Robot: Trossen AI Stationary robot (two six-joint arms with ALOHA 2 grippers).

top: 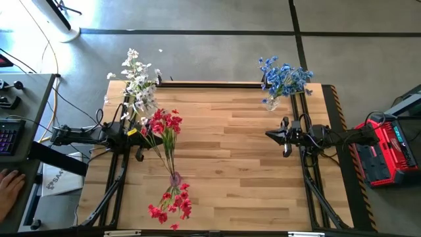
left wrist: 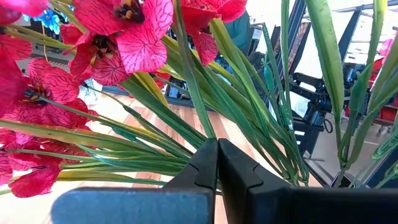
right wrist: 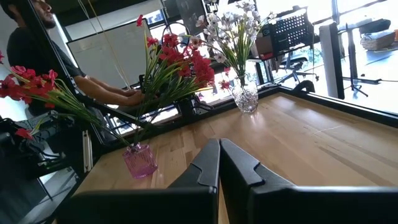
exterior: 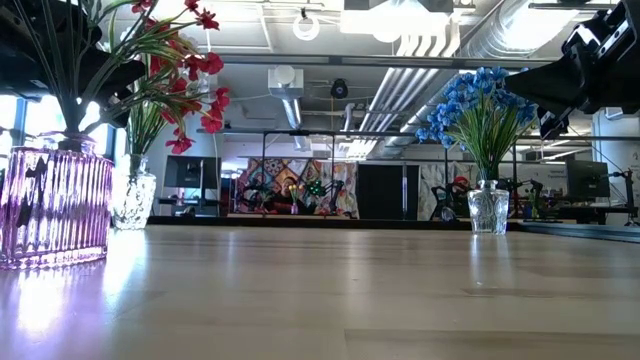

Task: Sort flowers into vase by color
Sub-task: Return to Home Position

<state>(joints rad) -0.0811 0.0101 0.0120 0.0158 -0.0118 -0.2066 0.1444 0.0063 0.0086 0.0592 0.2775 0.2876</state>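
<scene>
Red flowers (top: 164, 125) stand in a pink ribbed vase (top: 175, 178) near the table's front left, and some of their sprigs lean over the near edge (top: 170, 204). White flowers (top: 138, 82) fill a clear vase (exterior: 133, 195) at the far left. Blue flowers (top: 284, 77) fill a clear vase (top: 272, 103) at the far right. My left gripper (left wrist: 217, 163) is shut and level at the left edge (top: 136, 136), right against the red flowers' green leaves (left wrist: 186, 124). My right gripper (right wrist: 219, 163) is shut and level at the right (top: 268, 134), with nothing between its fingers. My left gripper's shut fingertips (left wrist: 205, 158) stand right at the red flowers' long green leaves (left wrist: 155, 163). I cannot tell whether they touch. Nothing is pinched between the fingers.
The middle of the wooden table (top: 230, 164) is bare. A person sits beyond the left edge, with a hand (top: 8, 181) at a keyboard and an arm (right wrist: 106, 93) showing behind the red flowers. A red device (top: 385, 148) stands off the right edge.
</scene>
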